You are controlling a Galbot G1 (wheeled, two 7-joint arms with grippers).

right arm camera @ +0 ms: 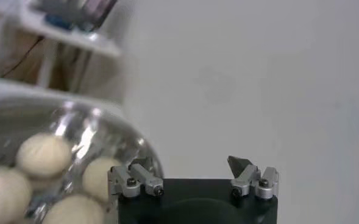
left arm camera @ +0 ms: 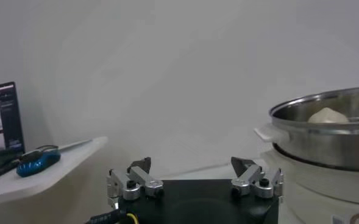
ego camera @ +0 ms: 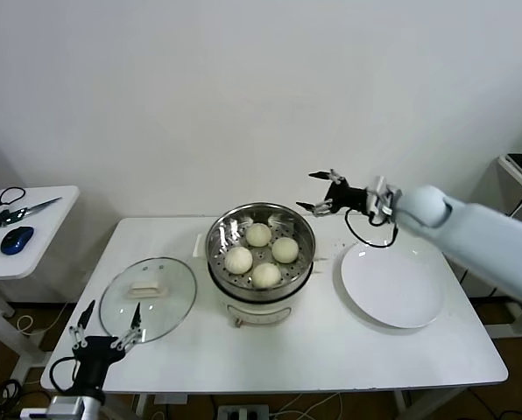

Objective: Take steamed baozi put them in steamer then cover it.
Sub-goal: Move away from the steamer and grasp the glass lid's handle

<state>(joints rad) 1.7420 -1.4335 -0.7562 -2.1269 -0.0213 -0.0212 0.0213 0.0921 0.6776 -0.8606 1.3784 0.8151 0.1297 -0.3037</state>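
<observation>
- Four steamed baozi (ego camera: 261, 254) are seen lying inside the steamer (ego camera: 219, 262), which stands at the middle of the white surface (ego camera: 331, 359).
- The cover (ego camera: 148, 297) is laid flat on the surface just to the left of the steamer, its handle up.
- The right hand (ego camera: 320, 192) is held in the air beyond the steamer's right rim, fingers spread and empty, clear of the baozi.
- The left hand (ego camera: 107, 332) is poised at the cover's near edge, released, grasping nothing.
- A white plate (ego camera: 392, 284) is set to the right of the steamer.
</observation>
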